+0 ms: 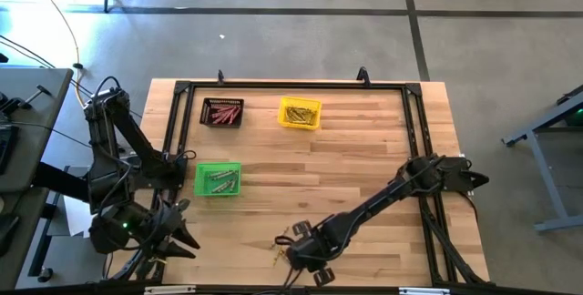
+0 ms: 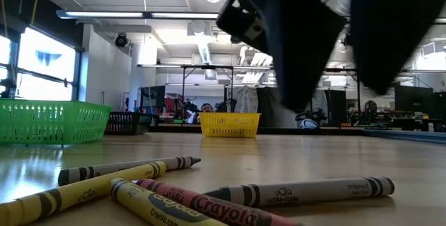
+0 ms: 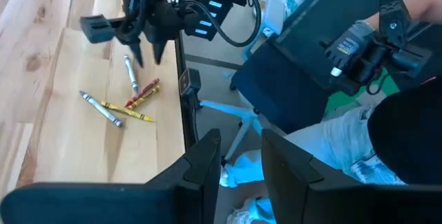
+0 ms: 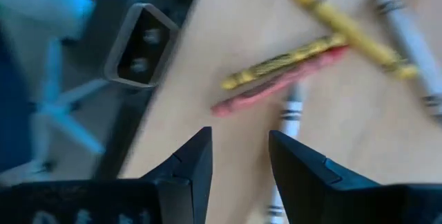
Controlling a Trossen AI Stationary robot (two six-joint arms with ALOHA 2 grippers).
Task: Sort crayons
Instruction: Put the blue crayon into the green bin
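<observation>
Several loose crayons (image 1: 280,244) lie in a small heap flat on the wood near the table's front edge: yellow (image 4: 345,27), red (image 4: 276,89) and grey (image 4: 411,41) ones. They also show in the low view (image 2: 209,201) and the left wrist view (image 3: 128,99). My right gripper (image 4: 239,151) hovers just above and beside the heap, open and empty; it also shows in the high view (image 1: 299,251). My left gripper (image 3: 238,156) waits open and empty at the table's front left corner (image 1: 175,233).
A black bin (image 1: 221,112) with red crayons and a yellow bin (image 1: 300,113) with yellowish crayons stand at the far side. A green bin (image 1: 218,178) with greyish crayons stands at the left. A black metal frame (image 1: 414,131) runs around the table top.
</observation>
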